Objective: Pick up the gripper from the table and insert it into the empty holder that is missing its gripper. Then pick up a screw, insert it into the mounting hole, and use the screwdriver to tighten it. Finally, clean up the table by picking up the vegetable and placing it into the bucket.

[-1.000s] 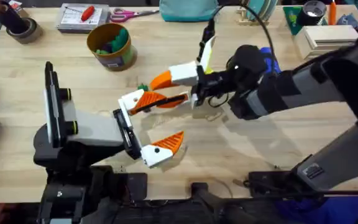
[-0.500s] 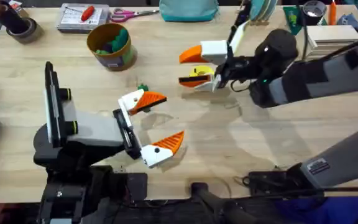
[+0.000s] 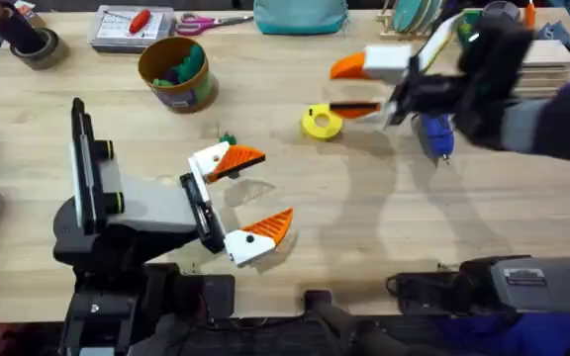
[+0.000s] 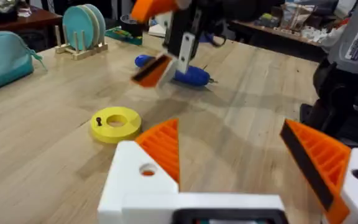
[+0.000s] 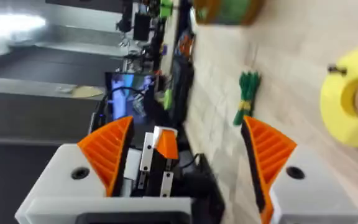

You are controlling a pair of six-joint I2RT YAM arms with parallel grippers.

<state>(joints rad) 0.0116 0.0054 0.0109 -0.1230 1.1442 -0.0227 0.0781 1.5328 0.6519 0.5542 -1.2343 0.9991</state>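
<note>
Yellow ring point(image 3: 322, 122) beside screwdriver point(image 3: 435, 136)

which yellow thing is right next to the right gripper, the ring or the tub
The yellow ring: it lies flat on the table just beside the right gripper. The mustard-yellow tub stands far off toward the table's back left.

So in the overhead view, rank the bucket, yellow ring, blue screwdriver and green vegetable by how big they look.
Largest to smallest:
1. bucket
2. yellow ring and blue screwdriver, unsure, since the right arm covers part of the screwdriver
3. green vegetable, partly hidden behind the left arm's fingertip
</note>
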